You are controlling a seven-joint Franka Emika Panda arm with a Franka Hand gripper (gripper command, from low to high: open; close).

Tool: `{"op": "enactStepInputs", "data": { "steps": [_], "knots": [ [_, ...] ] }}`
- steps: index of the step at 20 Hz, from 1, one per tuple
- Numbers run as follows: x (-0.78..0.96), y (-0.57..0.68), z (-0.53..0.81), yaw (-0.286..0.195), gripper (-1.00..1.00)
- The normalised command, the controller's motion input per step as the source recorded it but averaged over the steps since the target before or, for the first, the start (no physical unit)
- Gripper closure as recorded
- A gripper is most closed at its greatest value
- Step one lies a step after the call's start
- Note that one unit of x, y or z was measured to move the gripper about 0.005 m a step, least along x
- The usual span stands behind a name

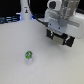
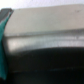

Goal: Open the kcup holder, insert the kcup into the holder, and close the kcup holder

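The kcup (image 1: 29, 55), a tiny white pod with a green and blue top, stands alone on the white table (image 1: 20, 40) toward the exterior view's left. My gripper (image 1: 59, 40) hangs from the white hand (image 1: 60, 22) at the exterior view's upper right, well away from the kcup. Its two black fingers (image 1: 50, 34) look spread apart with nothing between them. I cannot make out the kcup holder in the exterior view. The wrist view is filled by a blurred grey surface (image 2: 45, 30) over a dark band (image 2: 45, 67); I cannot tell what it is.
A tall white bottle-shaped object (image 1: 25, 10) stands at the back on the exterior view's left. Dark background clutter runs along the far table edge. A teal strip (image 2: 4, 50) shows at the wrist view's edge.
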Motion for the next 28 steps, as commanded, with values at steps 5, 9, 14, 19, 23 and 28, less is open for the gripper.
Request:
{"op": "enactStepInputs", "data": {
  "steps": [5, 9, 14, 19, 23, 28],
  "knots": [
    [0.6, -0.27, 0.1, -0.069, -1.0],
    [0.32, -0.16, 0.15, -0.074, -1.0],
    [0.32, -0.28, 0.25, -0.099, -1.0],
    [0.3, -0.56, 0.31, -0.16, -1.0],
    [0.2, -0.65, 0.26, -0.19, -1.0],
    [0.06, -0.57, 0.2, -0.237, -1.0]
  ]
}}
